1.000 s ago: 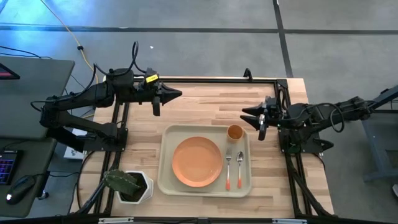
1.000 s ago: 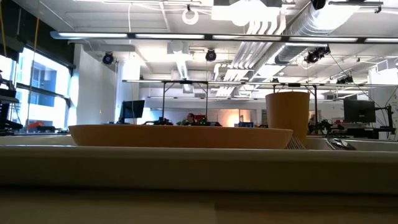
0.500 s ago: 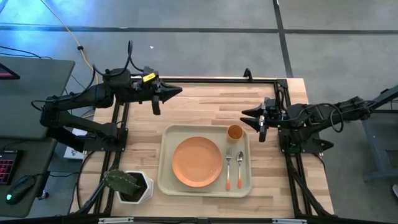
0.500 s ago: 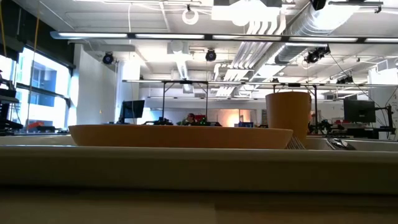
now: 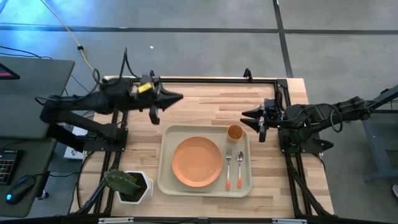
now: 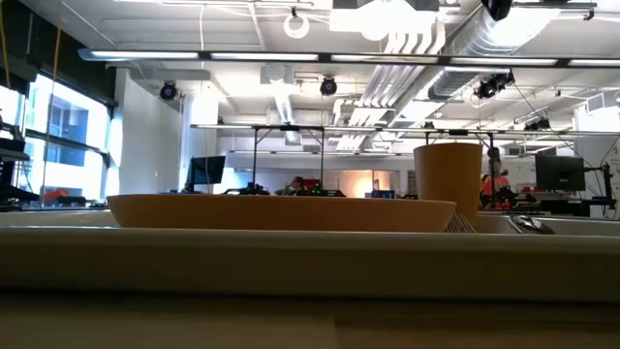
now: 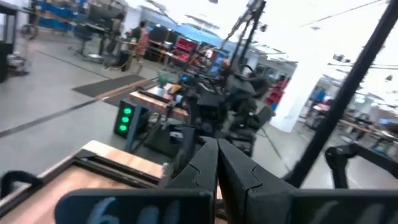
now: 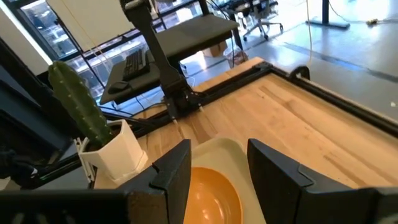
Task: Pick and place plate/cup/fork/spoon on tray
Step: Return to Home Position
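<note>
The tray [image 5: 168,180] serves as the landmark, lying on the wooden table [image 5: 205,106] near its front edge. The plate [image 5: 197,162] sits inside the tray, filling its left and middle part. The cup [image 5: 234,132] stands upright in the tray's far right corner, just beside the plate's rim. The fork [image 5: 228,168] and the spoon [image 5: 239,168] lie side by side along the tray's right side, handles toward the front edge, the fork nearer the plate and the spoon nearer the tray's right rim. In the low view the plate [image 6: 281,211] and the cup [image 6: 448,179] rise above the tray's near rim [image 6: 310,262].

The left gripper [image 5: 177,97] hangs over bare table beyond the tray's far left corner, well apart from everything in the tray; its fingers [image 7: 208,165] are pressed together and hold nothing. The right gripper [image 5: 247,116] hangs just beyond the tray's far right corner, near the cup but not touching it; its fingers [image 8: 177,171] stand apart with a clear gap between them, empty, and past them its wrist view shows the plate [image 8: 214,193].

A white pot with a cactus [image 5: 127,185] stands on the table just left of the tray's front left corner.
</note>
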You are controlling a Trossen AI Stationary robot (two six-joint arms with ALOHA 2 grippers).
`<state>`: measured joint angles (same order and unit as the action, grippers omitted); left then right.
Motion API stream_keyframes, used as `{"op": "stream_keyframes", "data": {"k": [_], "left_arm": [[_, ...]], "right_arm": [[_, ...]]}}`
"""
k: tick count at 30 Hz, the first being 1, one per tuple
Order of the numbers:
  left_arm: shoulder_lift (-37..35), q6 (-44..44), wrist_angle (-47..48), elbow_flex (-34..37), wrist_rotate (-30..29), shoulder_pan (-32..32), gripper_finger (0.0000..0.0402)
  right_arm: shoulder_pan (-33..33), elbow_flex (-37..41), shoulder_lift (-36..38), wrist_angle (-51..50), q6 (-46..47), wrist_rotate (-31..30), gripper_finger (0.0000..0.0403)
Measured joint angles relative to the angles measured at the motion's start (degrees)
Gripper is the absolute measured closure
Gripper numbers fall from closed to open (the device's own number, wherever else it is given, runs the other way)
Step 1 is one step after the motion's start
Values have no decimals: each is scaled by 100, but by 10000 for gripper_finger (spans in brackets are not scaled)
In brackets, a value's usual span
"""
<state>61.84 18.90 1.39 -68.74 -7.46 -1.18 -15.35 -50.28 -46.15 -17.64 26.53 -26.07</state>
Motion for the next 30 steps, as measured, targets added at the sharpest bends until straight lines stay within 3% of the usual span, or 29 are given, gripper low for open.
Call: {"op": "stream_keyframes", "data": {"k": [6, 17, 24, 30], "left_arm": [[-467, 32, -776, 1095, 11, -199, 402], [-2323, -1, -939, 2755, 289, -1, 402], [-3175, 20, -2376, 4141, 474, -127, 401], [-3755, -51, -2539, 4846, 526, -125, 402]], "right_arm": [[0, 0, 0, -23, 190, -4, 253], [0, -2, 0, 153, -156, -14, 253], [0, -2, -2, 68, -107, -23, 253], [0, -2, -2, -12, -48, -21, 253]]}}
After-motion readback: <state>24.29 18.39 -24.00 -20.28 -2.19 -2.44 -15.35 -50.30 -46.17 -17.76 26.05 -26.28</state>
